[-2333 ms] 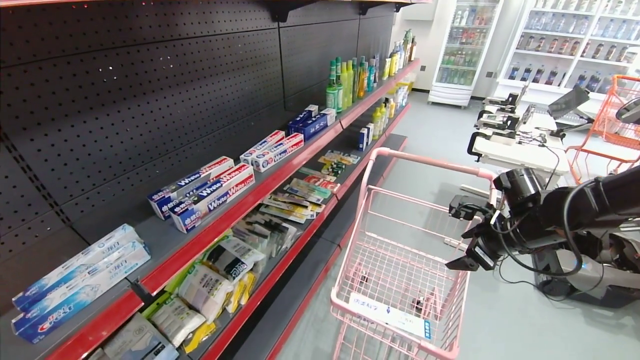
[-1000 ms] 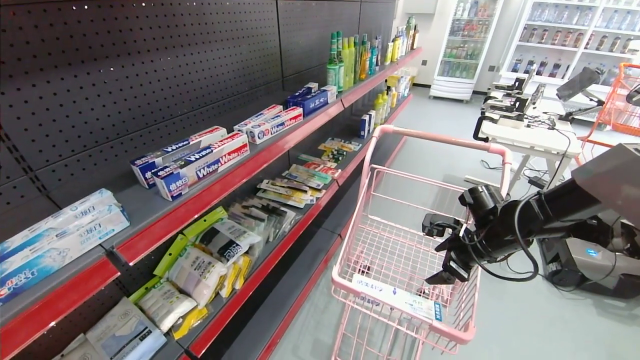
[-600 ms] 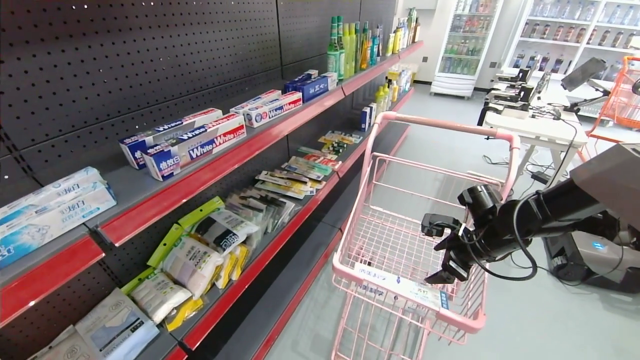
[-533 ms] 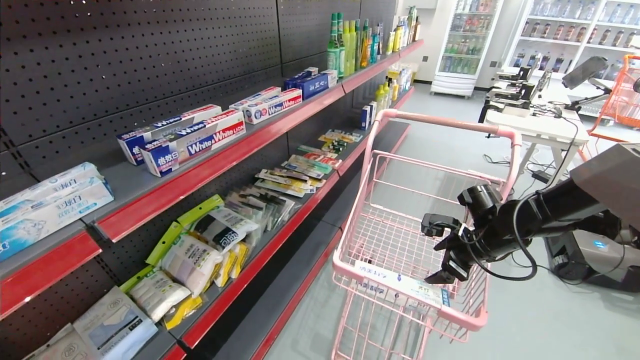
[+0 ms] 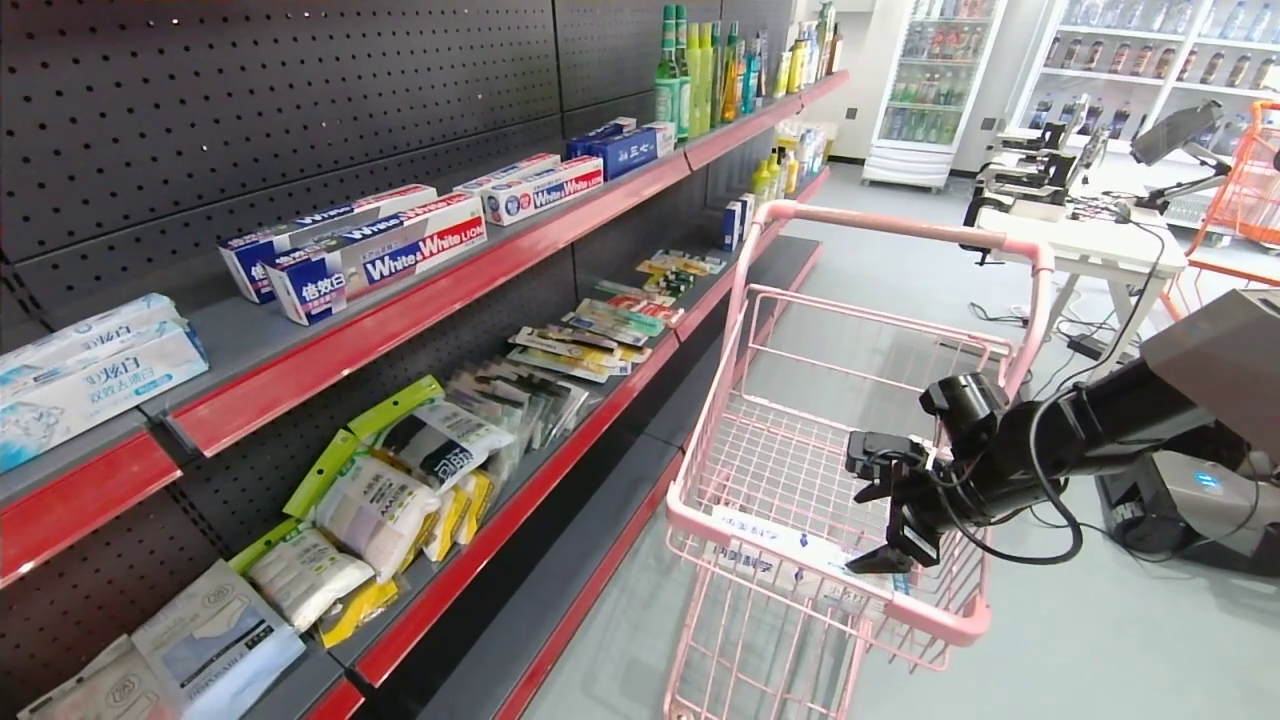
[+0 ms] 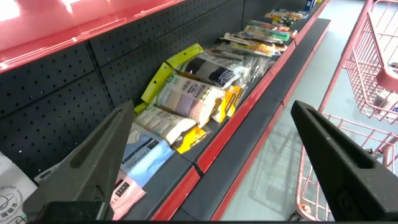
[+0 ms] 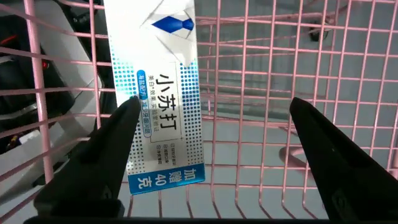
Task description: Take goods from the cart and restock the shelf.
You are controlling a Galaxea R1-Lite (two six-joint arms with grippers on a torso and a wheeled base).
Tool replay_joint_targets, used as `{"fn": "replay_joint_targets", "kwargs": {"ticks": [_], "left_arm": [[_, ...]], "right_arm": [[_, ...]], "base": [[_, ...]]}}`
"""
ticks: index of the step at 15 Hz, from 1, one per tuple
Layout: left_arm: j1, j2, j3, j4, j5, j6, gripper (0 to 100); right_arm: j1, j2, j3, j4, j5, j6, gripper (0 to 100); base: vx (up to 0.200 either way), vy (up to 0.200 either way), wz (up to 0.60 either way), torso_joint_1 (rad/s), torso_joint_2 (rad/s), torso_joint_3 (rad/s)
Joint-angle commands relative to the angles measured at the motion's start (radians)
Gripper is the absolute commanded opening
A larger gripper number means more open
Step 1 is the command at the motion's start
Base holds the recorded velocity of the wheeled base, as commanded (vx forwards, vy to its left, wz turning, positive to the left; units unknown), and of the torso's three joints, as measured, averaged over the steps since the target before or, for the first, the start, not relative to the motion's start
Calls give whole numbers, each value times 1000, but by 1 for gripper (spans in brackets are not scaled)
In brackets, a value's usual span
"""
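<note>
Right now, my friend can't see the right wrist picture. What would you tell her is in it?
The right gripper hangs open over a long white-and-blue cardboard box that lies against the mesh of the pink wire mesh cart. Grey floor shows through the mesh.

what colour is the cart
The cart is pink all over, wire basket and handle alike; the head view shows it best.

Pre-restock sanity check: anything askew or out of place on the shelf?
Yes: on the red-edged grey middle shelf, lime-green flat strips lean tilted among the soft bagged packets, which lie heaped and overlapping. The red-and-white toothpaste boxes above them sit in neat rows.
</note>
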Motion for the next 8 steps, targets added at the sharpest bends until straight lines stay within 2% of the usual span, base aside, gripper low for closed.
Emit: {"fn": "replay_joint_targets", "kwargs": {"ticks": [1,8], "left_arm": [[0,1,0,1,0,0,100],[0,1,0,0,0,0,100]], "right_arm": [[6,19,-3,1,2,-2,100],[26,68,-15,3,51,4,100]], "base": [[0,0,0,0,0,0],[0,0,0,0,0,0]]}}
